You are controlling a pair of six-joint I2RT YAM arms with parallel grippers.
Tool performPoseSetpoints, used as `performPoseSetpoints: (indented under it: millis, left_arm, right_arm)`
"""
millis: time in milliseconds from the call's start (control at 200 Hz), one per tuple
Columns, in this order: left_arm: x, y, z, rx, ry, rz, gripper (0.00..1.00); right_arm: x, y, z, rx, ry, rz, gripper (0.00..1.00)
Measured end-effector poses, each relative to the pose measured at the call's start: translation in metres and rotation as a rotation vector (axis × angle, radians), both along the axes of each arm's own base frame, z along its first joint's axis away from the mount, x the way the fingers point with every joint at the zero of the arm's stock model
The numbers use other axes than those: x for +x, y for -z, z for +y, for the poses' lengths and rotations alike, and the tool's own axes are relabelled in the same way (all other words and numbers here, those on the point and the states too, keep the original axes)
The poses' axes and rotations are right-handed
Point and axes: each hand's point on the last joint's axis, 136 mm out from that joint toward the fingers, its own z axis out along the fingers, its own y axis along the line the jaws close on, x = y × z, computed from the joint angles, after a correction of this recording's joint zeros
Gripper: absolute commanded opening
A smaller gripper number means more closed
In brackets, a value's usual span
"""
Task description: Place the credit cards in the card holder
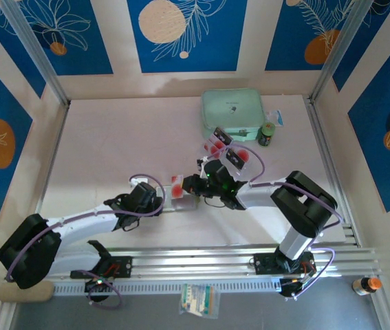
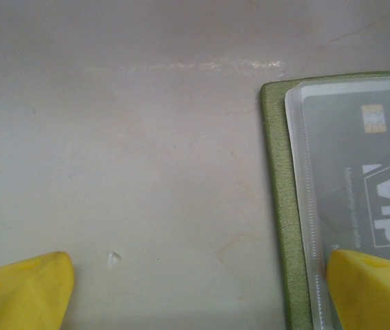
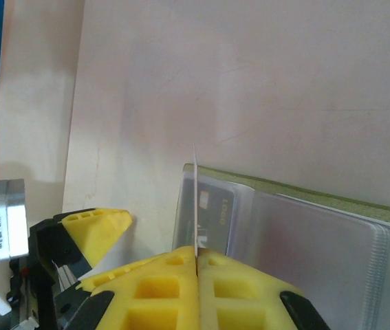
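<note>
The olive-green card holder (image 2: 277, 206) lies open on the table, its clear sleeves facing up. A dark card marked VIP (image 2: 373, 179) sits inside one sleeve. My left gripper (image 2: 198, 289) is open, and its right finger (image 2: 373, 289) rests on that sleeve. My right gripper (image 3: 197, 254) is shut on a pale credit card (image 3: 196, 199), held edge-on just above the holder (image 3: 318, 199), next to a sleeved dark card (image 3: 215, 210). From above, both grippers (image 1: 170, 196) (image 1: 193, 185) meet at the holder (image 1: 183, 201). Loose credit cards (image 1: 219, 137) (image 1: 236, 158) lie further right.
A mint-green case (image 1: 232, 113) sits at the back right, with a small dark jar (image 1: 267, 134) beside it. An orange-capped bottle (image 1: 366, 284) and a printed packet (image 1: 199, 300) lie beyond the table's near rail. The left arm's yellow finger (image 3: 91, 230) shows close beside the holder.
</note>
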Motion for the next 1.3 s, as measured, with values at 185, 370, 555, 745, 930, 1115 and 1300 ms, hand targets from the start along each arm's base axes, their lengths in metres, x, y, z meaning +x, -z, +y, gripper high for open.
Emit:
performPoseSetpoints:
  millis: [185, 370, 555, 745, 930, 1115, 1300]
  left_arm:
    - [0.0, 0.0, 0.0, 0.0, 0.0, 0.0, 0.94]
    - [0.0, 0.0, 0.0, 0.001, 0.0, 0.001, 0.94]
    - [0.0, -0.002, 0.0, -0.004, -0.001, -0.004, 0.94]
    - [-0.001, -0.002, 0.001, -0.003, -0.001, -0.003, 0.94]
    - [-0.001, -0.001, 0.002, -0.002, -0.004, 0.001, 0.94]
    - [-0.002, 0.0, 0.002, -0.001, -0.008, 0.004, 0.94]
    - [-0.002, 0.0, 0.002, -0.001, -0.008, 0.005, 0.94]
  right_arm:
    - [-0.004, 0.014, -0.001, -0.01, 0.008, 0.03, 0.0]
    - [-0.006, 0.021, -0.003, -0.014, 0.015, 0.046, 0.0]
    - [-0.006, 0.023, -0.005, -0.014, 0.025, 0.05, 0.0]
    - [-0.007, 0.03, -0.005, -0.019, 0.031, 0.07, 0.0]
    - [-0.008, 0.035, -0.003, -0.01, 0.027, 0.092, 0.0]
    - [-0.009, 0.035, 0.0, 0.011, 0.023, 0.108, 0.0]
    - [-0.01, 0.038, 0.001, 0.021, 0.024, 0.129, 0.0]
